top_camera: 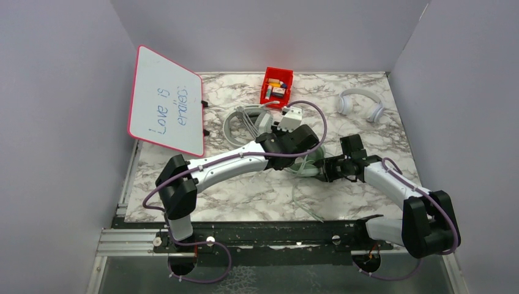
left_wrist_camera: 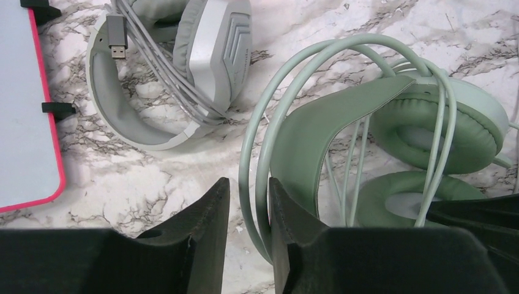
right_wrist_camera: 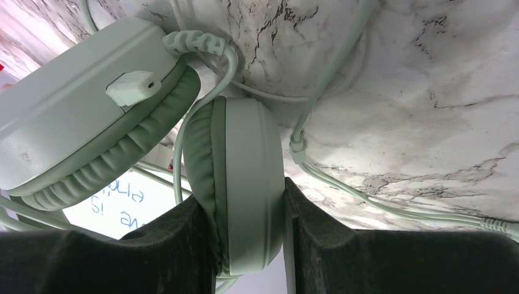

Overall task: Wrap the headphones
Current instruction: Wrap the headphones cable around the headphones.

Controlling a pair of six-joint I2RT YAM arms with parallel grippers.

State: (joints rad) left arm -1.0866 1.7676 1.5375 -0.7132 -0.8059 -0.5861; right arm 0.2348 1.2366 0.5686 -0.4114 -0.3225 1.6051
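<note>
**Marble counter with three headsets and two arms**
Top view: the whiteboard stands upper left. At centre lies the mint-green headset; the right fingers clamp one earcup. Its headband hoops pass between the narrowly parted left fingers, grip undeterminable. The grey-white headset lies just above-left, the white headset upper right

The table is white marble veined grey-brown; the red bin holds orange, blue and white bits; left of the bin, the whiteboard is white, rimmed pink-red, with blue handwriting; right of the bin, a plain white headset; just nearer than the bin, the grey-white headset, silver-grey on its cup; nearer still, the mint-green headset, its cable mint, its pads a duller green
</note>
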